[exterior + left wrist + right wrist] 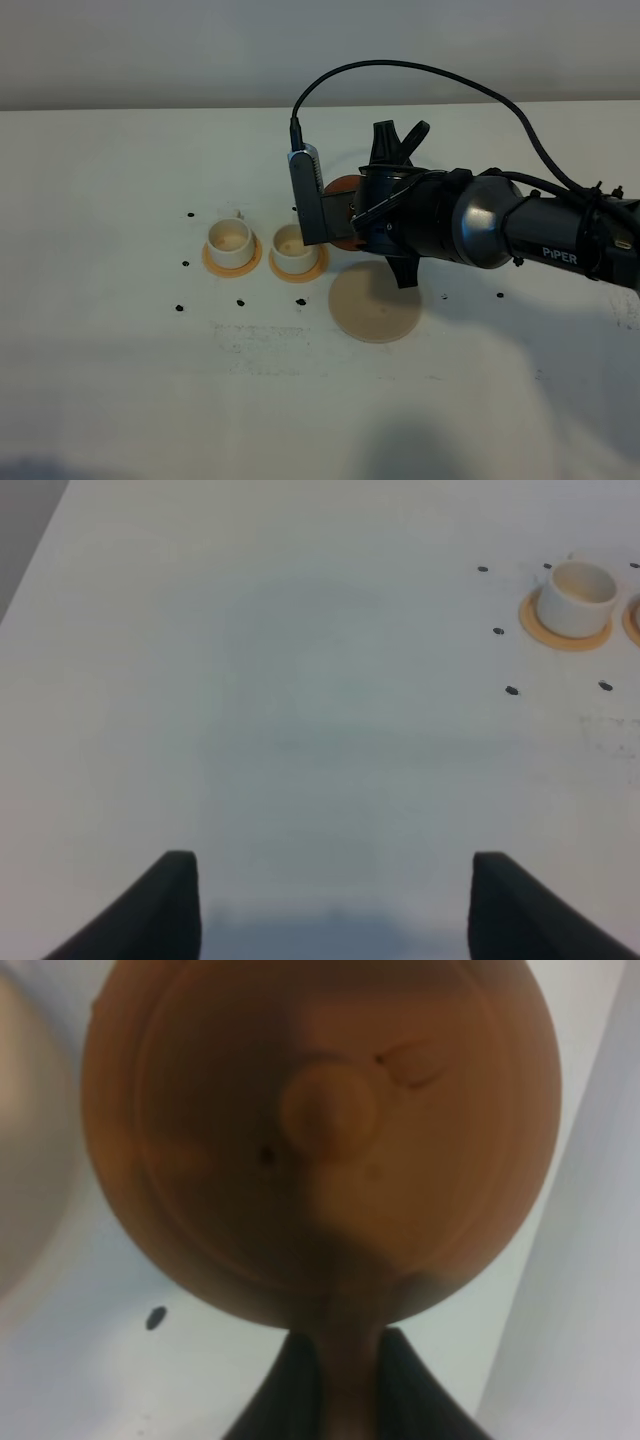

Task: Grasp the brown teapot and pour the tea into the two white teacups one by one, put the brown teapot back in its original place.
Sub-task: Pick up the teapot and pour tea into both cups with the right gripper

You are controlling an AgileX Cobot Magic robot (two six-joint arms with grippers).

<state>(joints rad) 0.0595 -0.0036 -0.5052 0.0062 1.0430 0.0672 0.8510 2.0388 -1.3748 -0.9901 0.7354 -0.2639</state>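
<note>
right tool (350, 1390): closed on brown teapot (320, 1130) handle (lid knob faces its camera)
left tool (335, 900): jaws apart, empty
nearest teacup (294, 247): just ahead of right tool, past teapot

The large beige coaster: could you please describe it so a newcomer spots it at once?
On the white table, find the right gripper holding the brown teapot. A flat beige disc lies near it. Unlike the two small orange coasters, it is bigger, paler and bare.
</note>
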